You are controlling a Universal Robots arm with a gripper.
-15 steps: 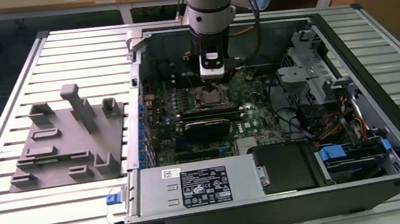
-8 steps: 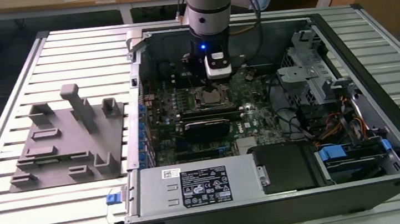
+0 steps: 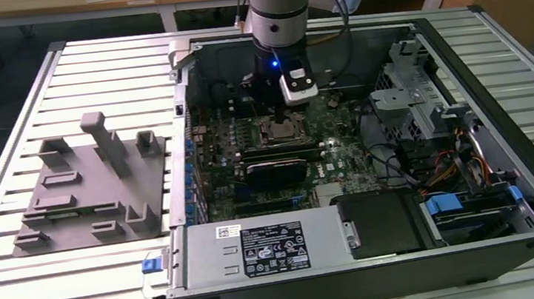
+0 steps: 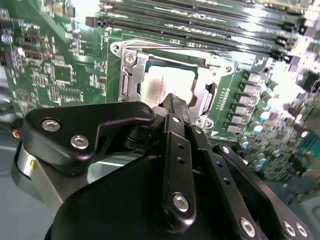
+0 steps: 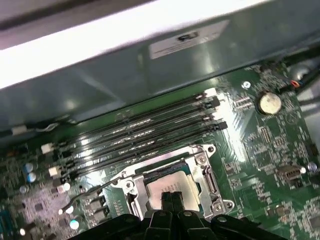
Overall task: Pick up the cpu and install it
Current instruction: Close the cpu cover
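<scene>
You had the hand (image 5: pixel 172 196) clenched, its two black fingertips pressed together with nothing between them, and it sat low over the middle of the socket. In the second wrist view the same hand (image 4: pixel 175 101) pointed its tip down at the chip. Right under that tip lay the cpu (image 5: pixel 189 186), flat, with its pale silvery top facing up, seated inside the metal socket frame (image 5: pixel 207 175). From these angles I could not tell whether the fingertips touched the cpu (image 4: pixel 165 82) or stopped just above it. The socket frame (image 4: pixel 127 75) surrounded it on all sides, and a thin wire lever (image 5: pixel 92 192) stuck out from one side of the frame.

Just beyond the socket ran four long dark memory slots (image 5: pixel 145 132), parallel and close together, on the green motherboard (image 5: pixel 260 145). A round coin battery (image 5: pixel 269 102) sat on the board well apart from the socket. Behind the slots rose the grey case wall (image 5: pixel 125 70).

In the exterior view your arm (image 3: pixel 277 7) came straight down into the open computer case (image 3: pixel 496 58), with the hand (image 3: pixel 278 115) over the cpu (image 3: pixel 282 128). A power supply (image 3: pixel 257 247) filled the near end of the case. On the exterior view's left, a grey tray (image 3: pixel 92 190) with upright posts rested on the slatted desk (image 3: pixel 24 294).
</scene>
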